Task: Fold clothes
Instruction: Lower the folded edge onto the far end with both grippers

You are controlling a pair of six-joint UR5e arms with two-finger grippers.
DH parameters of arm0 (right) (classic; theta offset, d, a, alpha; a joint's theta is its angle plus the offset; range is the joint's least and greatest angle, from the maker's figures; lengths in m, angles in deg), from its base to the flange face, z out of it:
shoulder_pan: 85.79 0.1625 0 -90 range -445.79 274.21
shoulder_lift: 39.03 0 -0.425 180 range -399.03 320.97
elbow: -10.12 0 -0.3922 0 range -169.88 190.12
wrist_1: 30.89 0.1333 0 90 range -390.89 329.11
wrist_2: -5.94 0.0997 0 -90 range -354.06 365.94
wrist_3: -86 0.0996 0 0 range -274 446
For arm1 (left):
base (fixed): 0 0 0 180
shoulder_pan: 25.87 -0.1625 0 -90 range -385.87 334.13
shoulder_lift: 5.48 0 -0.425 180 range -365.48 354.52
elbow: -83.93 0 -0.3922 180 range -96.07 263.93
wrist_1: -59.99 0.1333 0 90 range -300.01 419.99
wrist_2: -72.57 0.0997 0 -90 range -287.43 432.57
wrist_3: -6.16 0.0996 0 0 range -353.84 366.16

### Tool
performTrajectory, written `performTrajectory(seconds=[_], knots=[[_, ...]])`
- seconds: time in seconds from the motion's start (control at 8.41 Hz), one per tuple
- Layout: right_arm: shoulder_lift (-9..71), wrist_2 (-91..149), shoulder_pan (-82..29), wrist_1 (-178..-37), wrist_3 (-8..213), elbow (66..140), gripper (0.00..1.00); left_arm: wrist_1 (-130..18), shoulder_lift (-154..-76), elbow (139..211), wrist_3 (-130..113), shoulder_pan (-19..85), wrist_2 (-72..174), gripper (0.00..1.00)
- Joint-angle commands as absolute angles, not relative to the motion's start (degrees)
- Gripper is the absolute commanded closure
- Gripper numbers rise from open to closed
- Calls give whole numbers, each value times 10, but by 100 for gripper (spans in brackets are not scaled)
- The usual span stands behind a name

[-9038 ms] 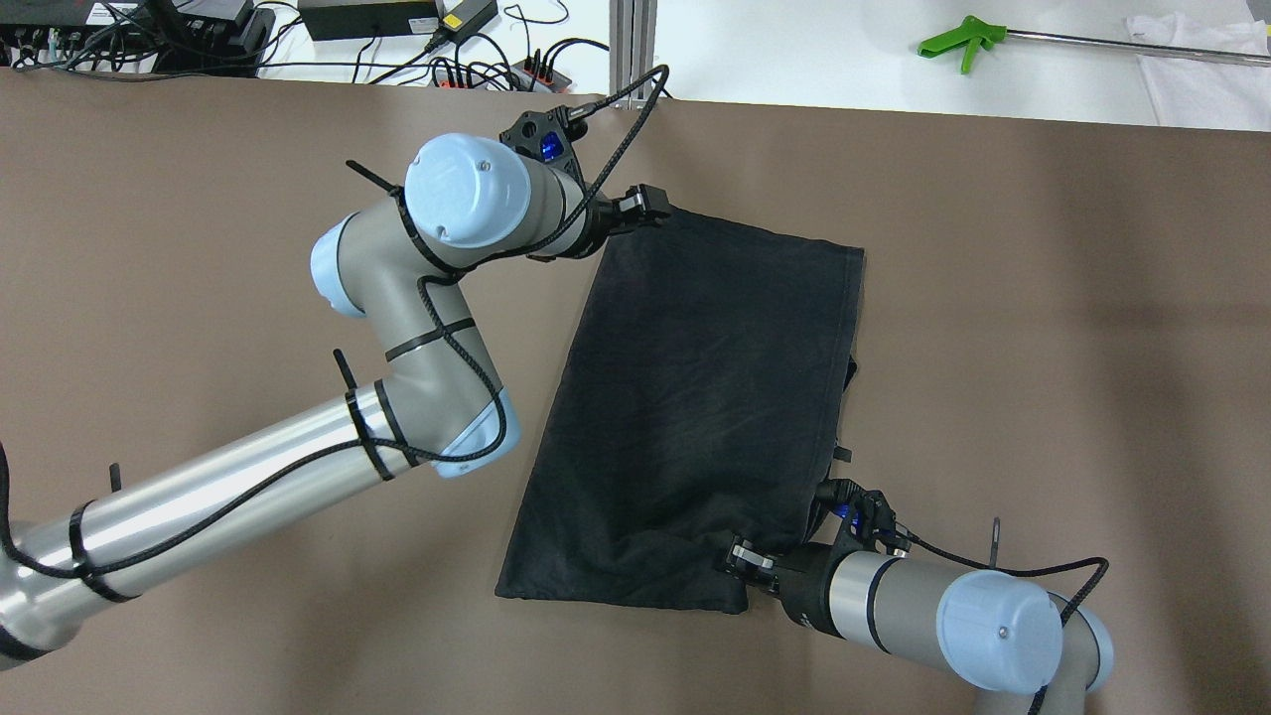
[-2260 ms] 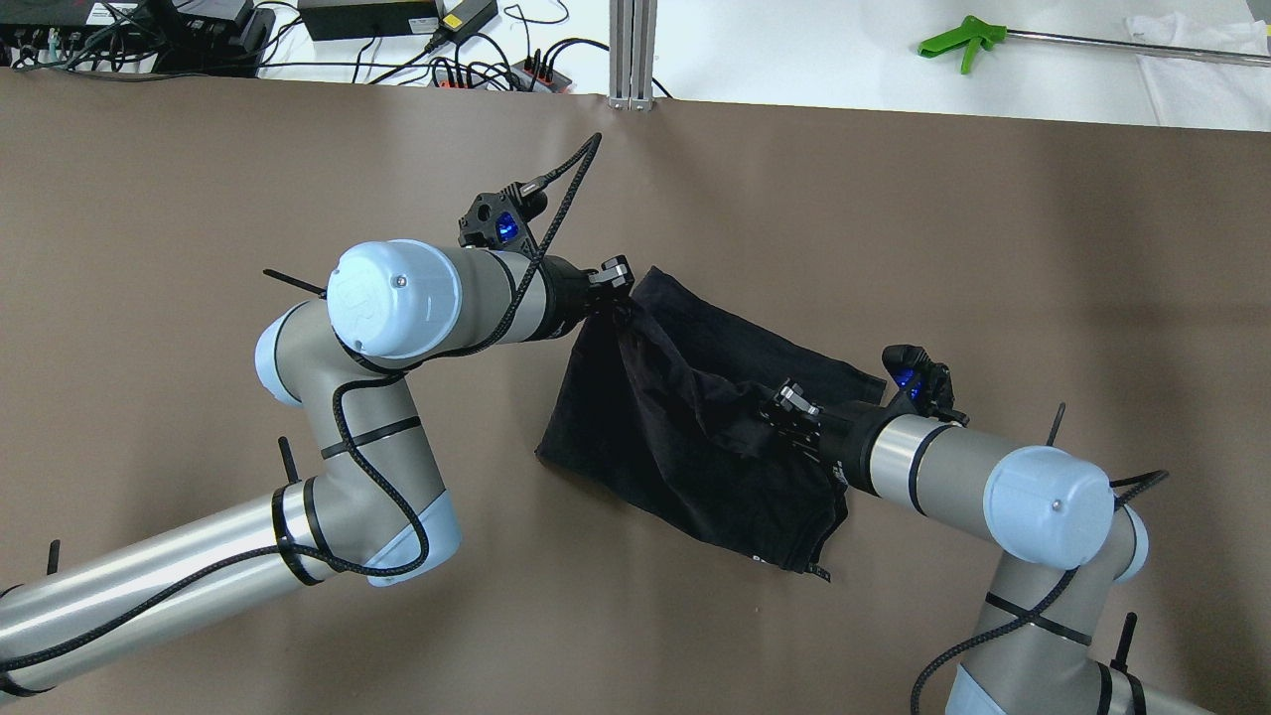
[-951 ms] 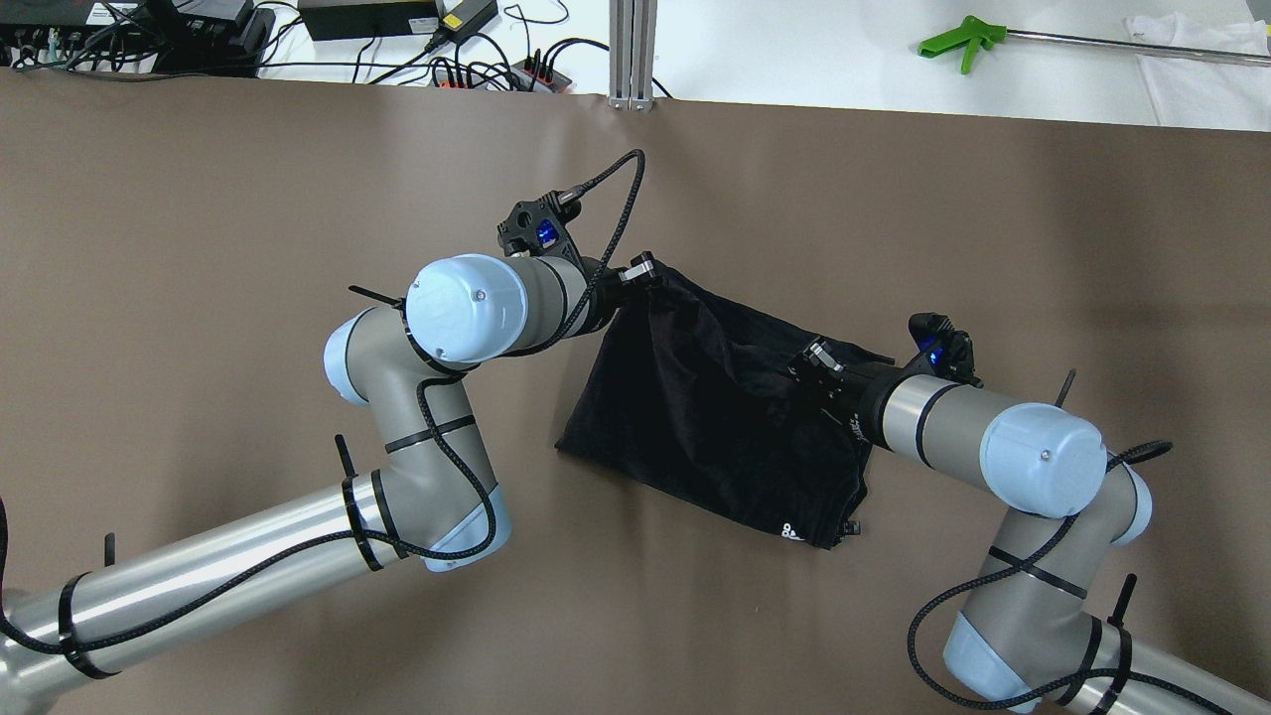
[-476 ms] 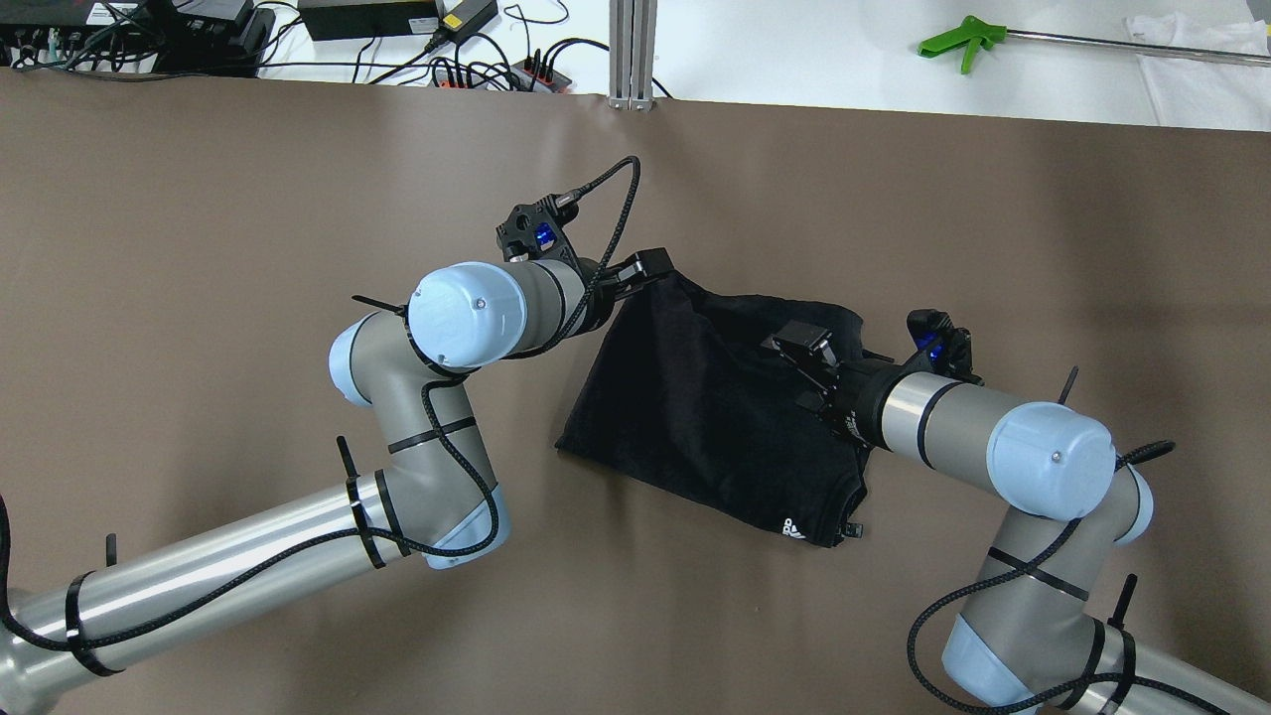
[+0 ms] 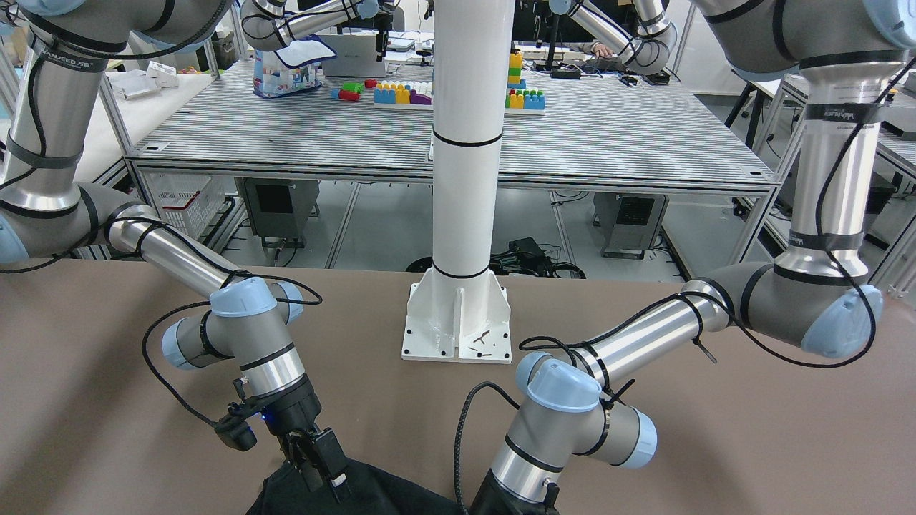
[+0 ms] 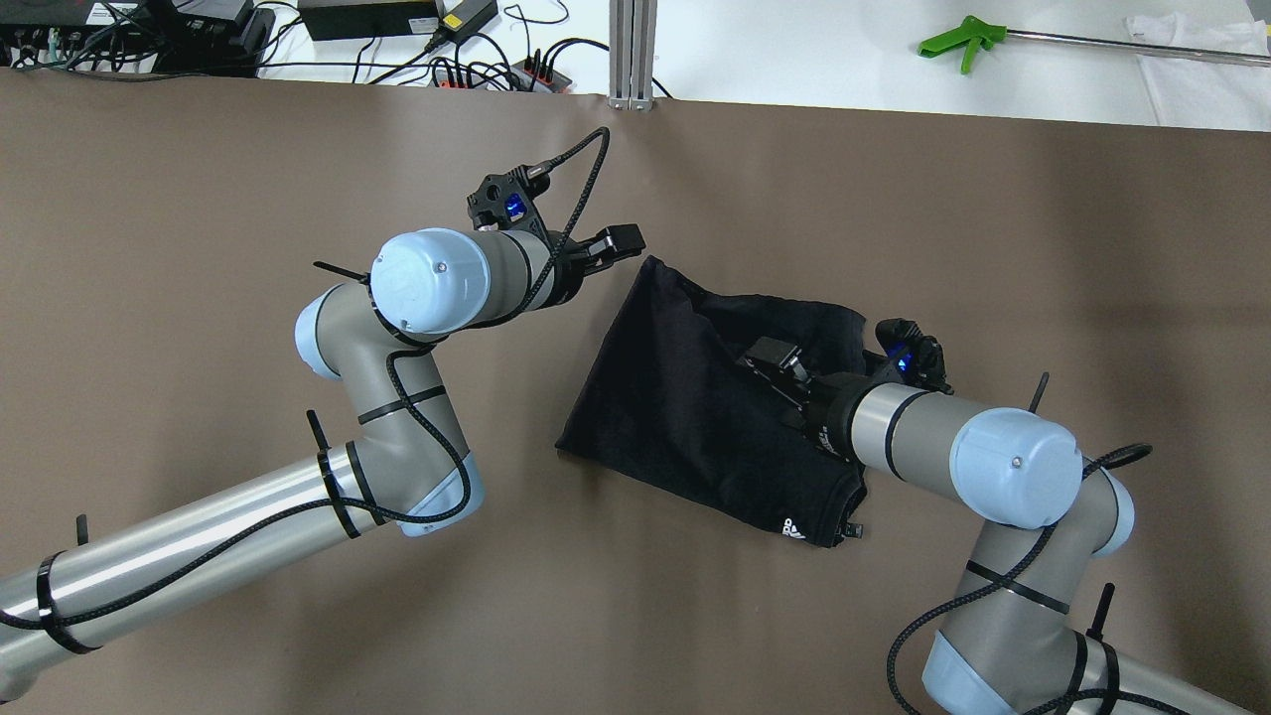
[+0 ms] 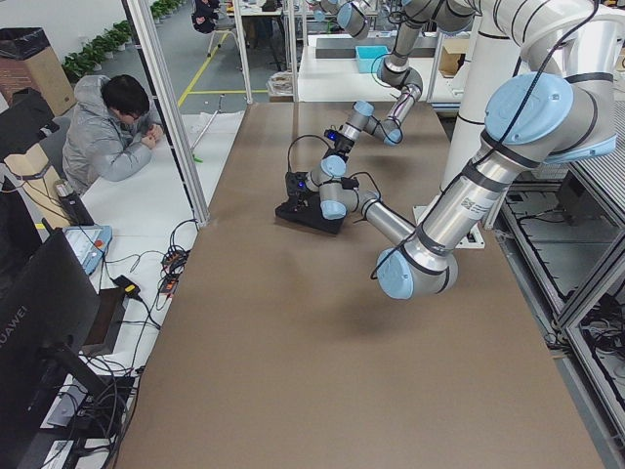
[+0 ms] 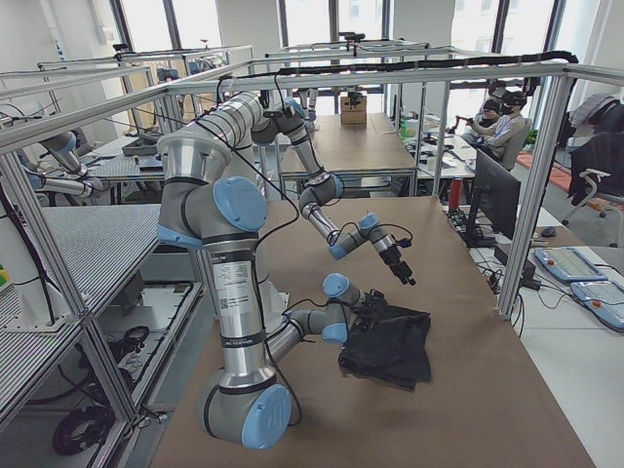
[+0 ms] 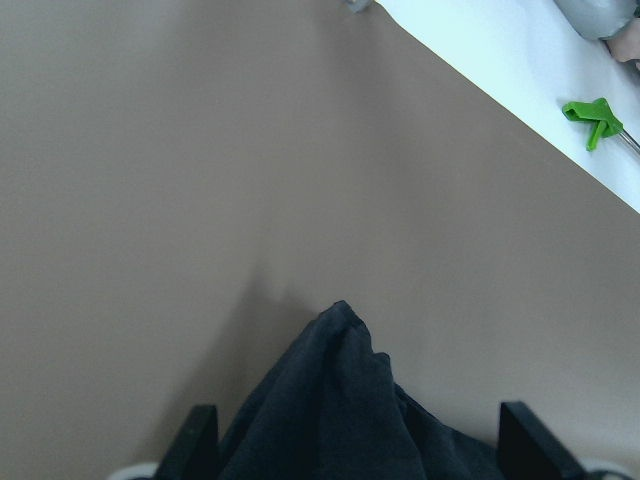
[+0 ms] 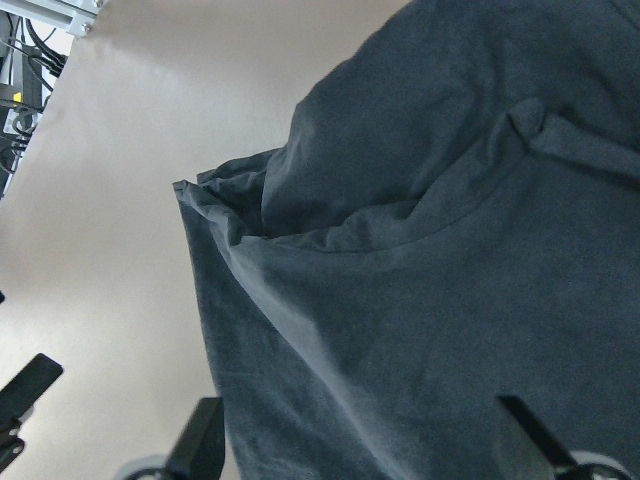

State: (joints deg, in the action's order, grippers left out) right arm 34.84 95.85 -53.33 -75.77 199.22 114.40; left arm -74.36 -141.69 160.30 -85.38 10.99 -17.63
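"HUAWEI" runs in pale letters up the back of the black flat monitor (image 7: pixel 41 318) at the near left edge of the left-side view. A small white logo (image 6: pixel 787 527) is printed by the lower corner of the folded black cloth garment (image 6: pixel 685 407); its shape is the three-bar adidas mark. Dark lettering on the grey upright arm tube (image 5: pixel 834 111) is too blurred to read.

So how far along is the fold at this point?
Done: the black garment lies doubled over on the table. In hand: nothing; the left gripper sits open just off its far corner, and the right gripper hangs open over the top layer. Left: the top layer is rumpled, so it likely needs smoothing and perhaps another fold.
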Motion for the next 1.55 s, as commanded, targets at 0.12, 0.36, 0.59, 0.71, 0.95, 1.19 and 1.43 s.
performTrajectory(seconds=[0.12, 0.36, 0.59, 0.71, 0.95, 1.19, 1.43], knots=[[345, 959, -519, -830, 1816, 1144, 6, -744, -1408, 1606, -851, 118, -182, 0], [347, 961, -494, -870, 1654, 1137, 6, -744, -1407, 1606, -851, 118, -180, 0], [347, 961, -496, -871, 1643, 1118, 6, -744, -1407, 1605, -851, 118, -180, 0], [342, 961, -492, -871, 1625, 1096, 6, -744, -1407, 1603, -851, 118, -180, 0], [308, 961, -463, -866, 1550, 1032, 6, -744, -1408, 1603, -851, 117, -179, 0], [270, 962, -428, -841, 1515, 949, 6, -744, -1408, 1603, -850, 116, -177, 0], [241, 962, -414, -761, 1515, 839, 6, -744, -1408, 1602, -850, 115, -176, 0]])
